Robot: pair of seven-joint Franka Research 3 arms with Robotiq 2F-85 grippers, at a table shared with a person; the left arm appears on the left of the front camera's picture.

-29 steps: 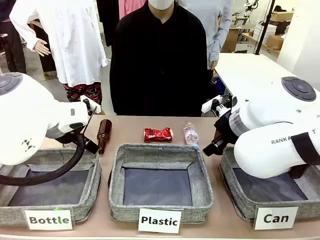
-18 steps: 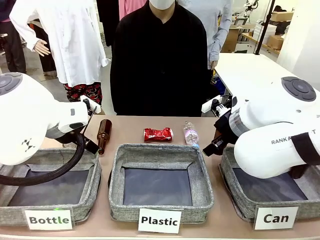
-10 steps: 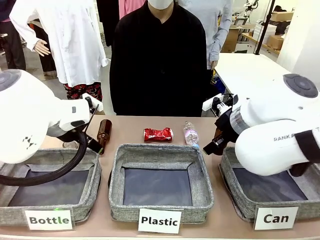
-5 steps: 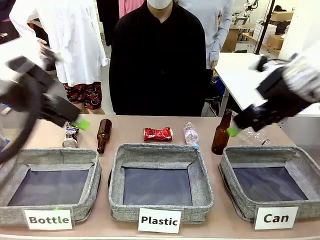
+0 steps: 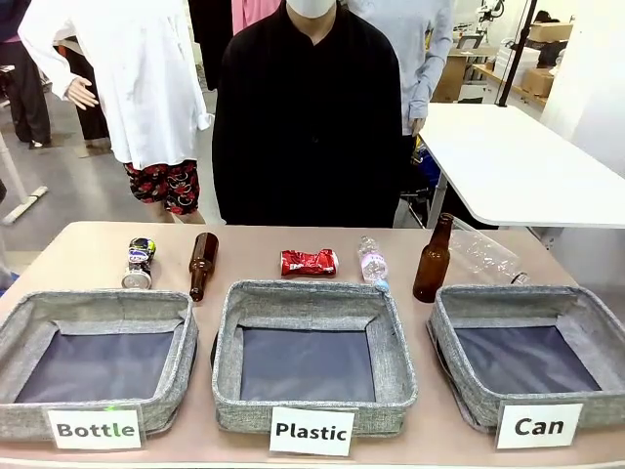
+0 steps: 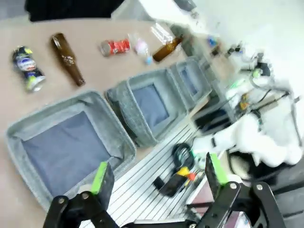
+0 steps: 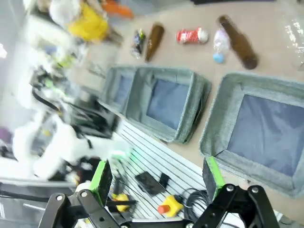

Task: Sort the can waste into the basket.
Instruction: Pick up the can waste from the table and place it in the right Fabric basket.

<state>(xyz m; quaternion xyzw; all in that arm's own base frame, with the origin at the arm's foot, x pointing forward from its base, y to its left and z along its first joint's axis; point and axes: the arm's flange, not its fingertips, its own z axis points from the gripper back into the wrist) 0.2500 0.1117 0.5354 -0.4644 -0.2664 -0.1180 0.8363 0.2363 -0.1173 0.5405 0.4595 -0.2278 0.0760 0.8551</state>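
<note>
Left claw [image 6: 156, 170] and right claw [image 7: 156, 172] both released; I'd pinch the probably light, dent-prone red can [image 5: 309, 262] and dark can [image 5: 139, 264] across their crushed middles.

The front view is lit brightly and evenly from overhead and is rendered sharply throughout. Only soft, short shadows are cast on the brown tabletop [image 5: 254, 244], small glints are caught on the red can [image 5: 309, 262], and the white table [image 5: 508, 166] at the upper right is close to glare. The left wrist view is tilted and softened by motion blur, with its upper right washed out. The right wrist view is smeared heavily along its left side.
</note>
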